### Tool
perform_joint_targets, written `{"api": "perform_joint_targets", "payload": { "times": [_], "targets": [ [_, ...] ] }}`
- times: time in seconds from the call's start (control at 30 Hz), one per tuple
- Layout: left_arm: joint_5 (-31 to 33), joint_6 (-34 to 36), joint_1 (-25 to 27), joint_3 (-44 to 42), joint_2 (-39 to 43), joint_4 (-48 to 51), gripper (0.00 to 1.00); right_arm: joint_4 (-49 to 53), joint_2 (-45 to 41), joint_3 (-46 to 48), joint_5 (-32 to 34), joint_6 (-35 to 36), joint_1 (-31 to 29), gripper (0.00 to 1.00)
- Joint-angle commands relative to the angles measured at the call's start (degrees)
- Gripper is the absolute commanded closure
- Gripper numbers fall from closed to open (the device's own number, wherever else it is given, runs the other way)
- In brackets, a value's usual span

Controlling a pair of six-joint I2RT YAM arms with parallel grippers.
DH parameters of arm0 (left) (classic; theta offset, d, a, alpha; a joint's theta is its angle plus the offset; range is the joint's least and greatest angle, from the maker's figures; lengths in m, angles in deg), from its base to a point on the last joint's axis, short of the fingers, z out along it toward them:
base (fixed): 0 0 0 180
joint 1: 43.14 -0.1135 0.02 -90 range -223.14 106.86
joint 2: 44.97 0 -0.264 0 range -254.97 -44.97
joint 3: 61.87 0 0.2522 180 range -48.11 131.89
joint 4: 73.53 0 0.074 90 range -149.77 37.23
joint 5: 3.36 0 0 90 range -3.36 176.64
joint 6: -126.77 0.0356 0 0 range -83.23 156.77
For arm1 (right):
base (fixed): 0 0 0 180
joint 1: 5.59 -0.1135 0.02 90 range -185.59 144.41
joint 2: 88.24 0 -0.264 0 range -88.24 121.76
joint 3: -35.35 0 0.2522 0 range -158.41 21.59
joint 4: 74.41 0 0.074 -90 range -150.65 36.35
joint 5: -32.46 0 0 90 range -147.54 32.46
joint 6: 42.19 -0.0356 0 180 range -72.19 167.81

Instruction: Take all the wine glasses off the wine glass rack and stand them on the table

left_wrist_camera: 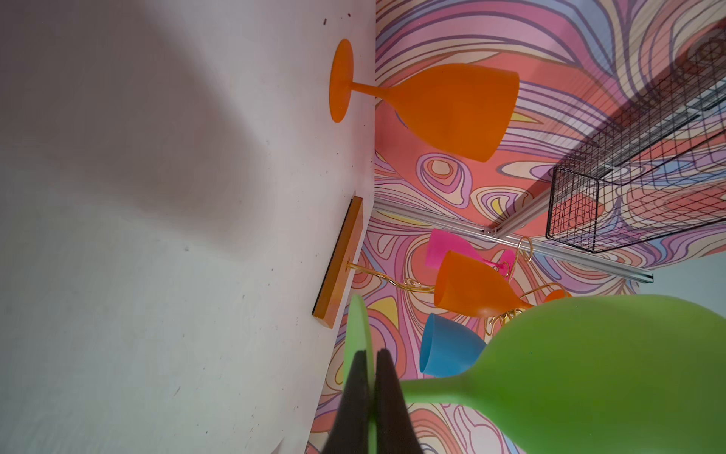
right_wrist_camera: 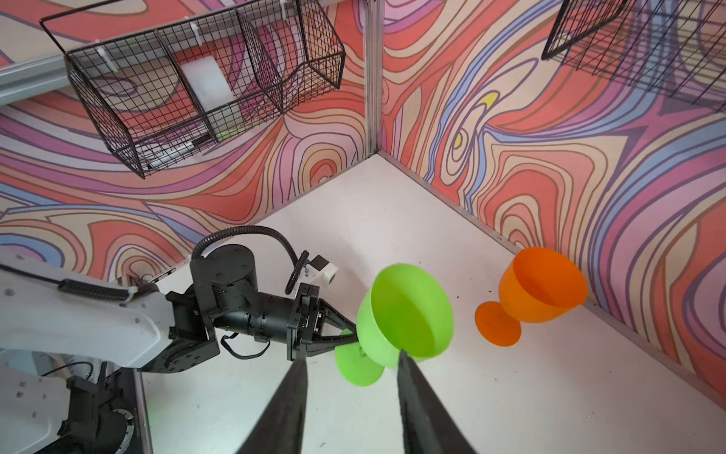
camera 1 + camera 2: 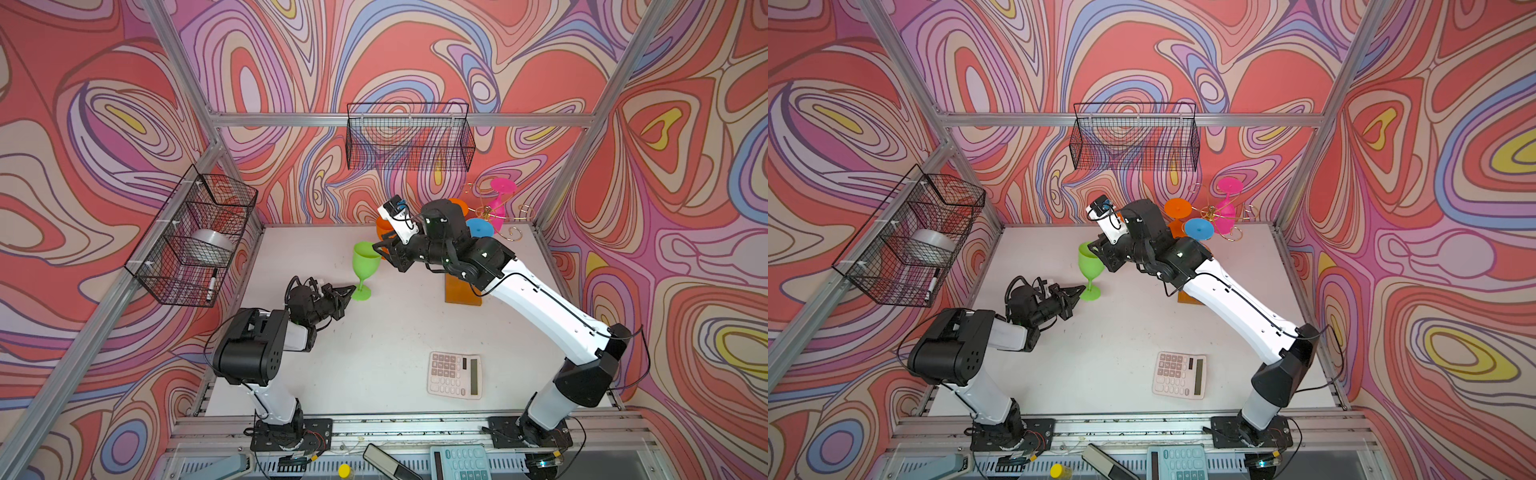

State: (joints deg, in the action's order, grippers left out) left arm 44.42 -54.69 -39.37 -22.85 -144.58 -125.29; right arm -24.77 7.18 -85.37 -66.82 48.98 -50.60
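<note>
Fingers [image 1: 355, 393] of the left gripper [image 3: 352, 289] were pressed together low at the left, pinching the rim of the green wine glass's foot. The green wine glass [image 3: 366, 262] was held upright near the middle of the table [image 3: 374, 353], its foot well clear of the surface.

To its right, the right gripper [image 2: 351, 357] hovered by the bowl with its fingers [image 2: 416, 393] spread. Both tips were still well short of the rim, and nothing was held between them.

Further along, an orange glass [image 2: 542, 291] stood on its foot near the far wall. At the far right was the wine glass rack [image 3: 485, 212] on its amber base [image 3: 461, 291]. Three glasses hung upside down from it: an orange one [image 3: 1177, 207], a blue one [image 3: 1199, 228] and a pink one [image 3: 1227, 195].

By my reckoning the green glass was well clear of the rack, so the removal looked done. What remained was for the left gripper to let go once the right one had closed on the glass.
</note>
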Motion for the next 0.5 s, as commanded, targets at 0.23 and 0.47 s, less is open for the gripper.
{"api": "perform_joint_targets", "payload": {
  "times": [0.23, 0.47],
  "targets": [
    [0.4, 10.7, 0.5, 2.0, 9.6, 4.6, 1.0, 5.8, 3.7, -3.7, 0.7, 2.0, 0.0, 0.64],
    [0.9, 14.7, 0.6, 2.6, 13.2, 10.7, 1.0, 8.6, 8.9, -8.0, -1.1, 3.6, -0.9, 0.67]
  ]
}}
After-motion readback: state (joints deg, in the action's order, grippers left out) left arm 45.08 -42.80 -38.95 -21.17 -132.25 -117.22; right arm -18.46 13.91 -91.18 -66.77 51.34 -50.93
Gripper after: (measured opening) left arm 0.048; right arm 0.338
